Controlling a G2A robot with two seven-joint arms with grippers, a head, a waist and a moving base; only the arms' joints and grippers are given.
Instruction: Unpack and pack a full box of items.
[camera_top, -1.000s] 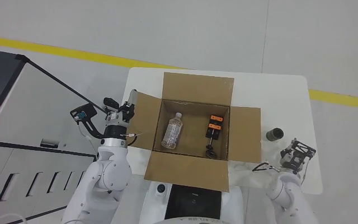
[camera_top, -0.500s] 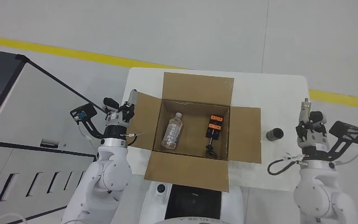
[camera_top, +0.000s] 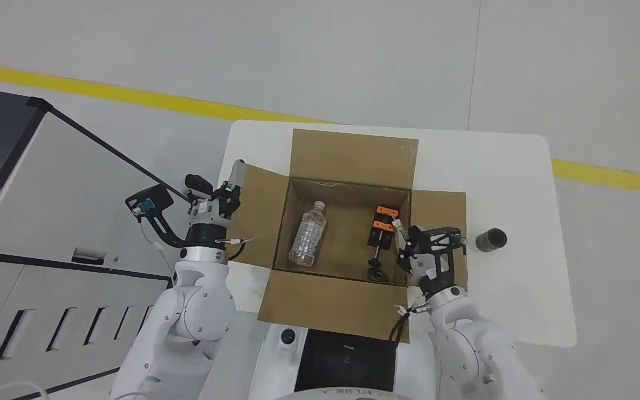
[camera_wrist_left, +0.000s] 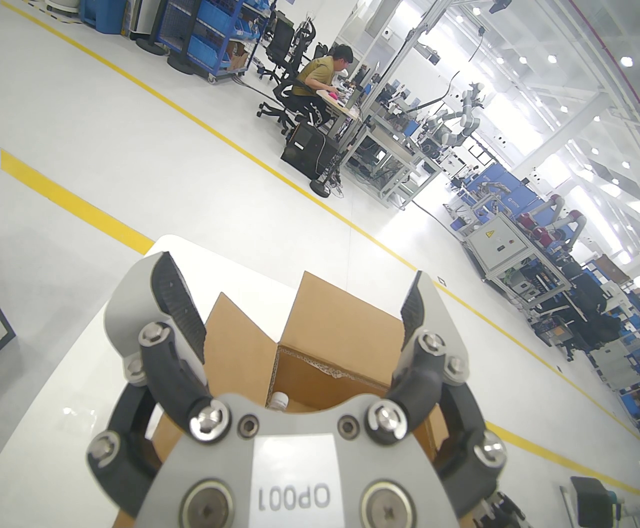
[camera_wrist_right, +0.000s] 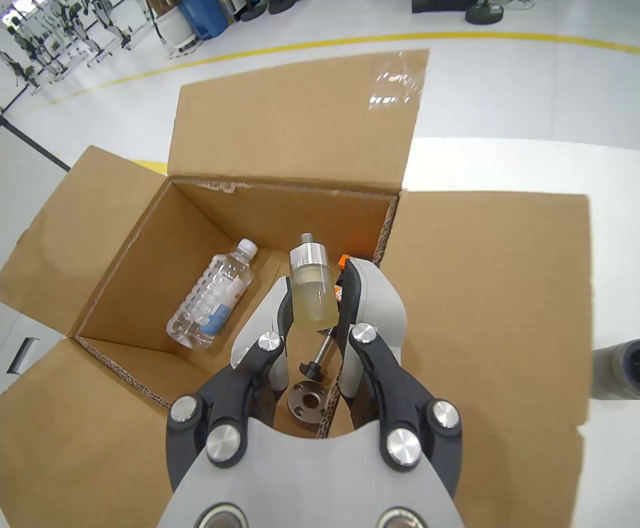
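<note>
right gripper (camera_wrist_right: 318, 290) squeezing a yellow tube (camera_wrist_right: 311, 300) with a metal cap, just over the right side of the open box (camera_top: 352, 160) | left gripper (camera_wrist_left: 291, 300) wide open, holding nothing, by the box's left flap | inside the box: water bottle (camera_top: 308, 234) lying down, orange clamp (camera_top: 383, 228) | dark tube (camera_top: 490, 240) on the white table (camera_top: 500, 170), right of the box
</note>
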